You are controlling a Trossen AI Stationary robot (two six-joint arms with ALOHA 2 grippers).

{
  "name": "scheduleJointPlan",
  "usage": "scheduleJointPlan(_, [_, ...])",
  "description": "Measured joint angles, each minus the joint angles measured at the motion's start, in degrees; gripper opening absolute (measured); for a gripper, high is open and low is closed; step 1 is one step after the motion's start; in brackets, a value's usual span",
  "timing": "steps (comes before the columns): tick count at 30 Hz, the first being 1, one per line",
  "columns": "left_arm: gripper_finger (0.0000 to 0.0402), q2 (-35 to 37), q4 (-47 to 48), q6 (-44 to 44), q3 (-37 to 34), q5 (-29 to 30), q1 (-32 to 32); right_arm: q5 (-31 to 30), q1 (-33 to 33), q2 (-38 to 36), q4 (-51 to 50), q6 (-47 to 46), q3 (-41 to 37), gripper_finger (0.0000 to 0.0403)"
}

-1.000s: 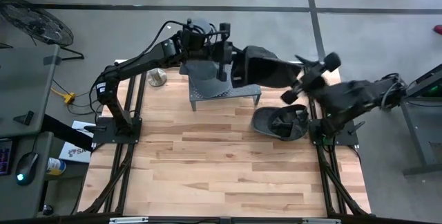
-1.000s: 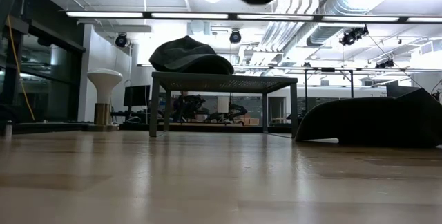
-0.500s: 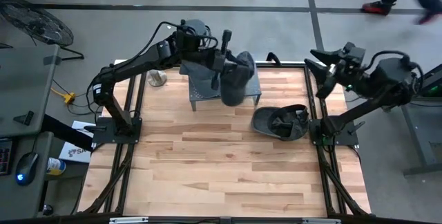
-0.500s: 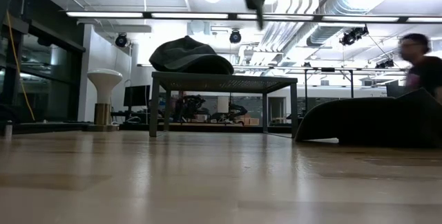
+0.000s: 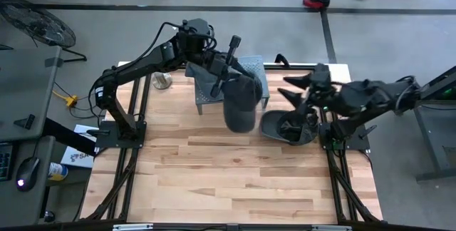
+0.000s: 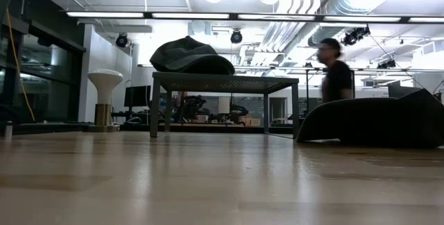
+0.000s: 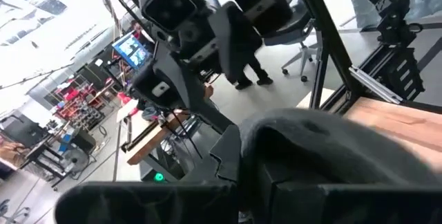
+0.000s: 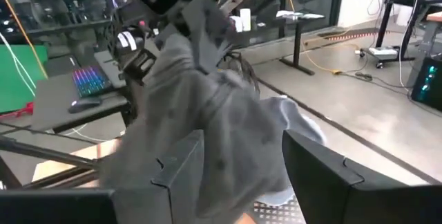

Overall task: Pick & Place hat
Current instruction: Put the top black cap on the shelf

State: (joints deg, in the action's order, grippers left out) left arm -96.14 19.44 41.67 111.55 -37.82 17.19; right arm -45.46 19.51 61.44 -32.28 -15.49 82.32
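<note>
Left gripper (image 5: 219, 81): fingers pressed together on the fabric of a dark grey hat (image 5: 239, 103), which is hanging limp below the grip, over the front edge of the small grey stand (image 5: 256, 70) and above the wooden table (image 5: 214, 167). Left arm is reaching from its base at the table's left edge, elbow raised, forearm stretching toward the table's far middle, wrist held nearly level toward the right arm. In the right wrist view the same hat (image 8: 207, 134) is draping in grey folds from the left arm's wrist. Right gripper (image 5: 299, 88): fingers standing apart, holding nothing, hovering above a second dark hat (image 5: 288, 125) that is lying crown-down on the table just beside the stand's right leg. Right arm is extending from its base at the right edge, forearm running almost level toward the table's middle. In the low view a third dark hat (image 6: 191, 56) is resting on top of the stand (image 6: 222, 82), and the hat on the table (image 6: 374, 122) is sitting at the right. A person (image 6: 338, 79) is walking through the room behind the table.
</note>
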Motion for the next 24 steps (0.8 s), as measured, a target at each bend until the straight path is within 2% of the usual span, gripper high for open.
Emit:
scheduleJointPlan(5, [0.0,0.0,0.0,-0.2,0.0,-0.4,0.0,1.6,-3.0,3.9,2.3,-3.4,0.0,0.019])
scheduleJointPlan(9, [0.0,0.0,0.2,-0.2,0.0,-0.4,0.0,6.2,-6.2,5.4,4.7,-4.0,0.0,0.0199])
scheduleJointPlan(20, [0.0,0.0,0.3,-0.3,0.0,-0.2,0.0,16.9,-11.5,8.9,7.5,-4.7,0.0,0.0285])
scheduleJointPlan(24, [0.0,0.0,0.3,-0.3,0.0,-0.2,0.0,22.5,-13.0,10.8,8.8,-5.3,0.0,0.0299])
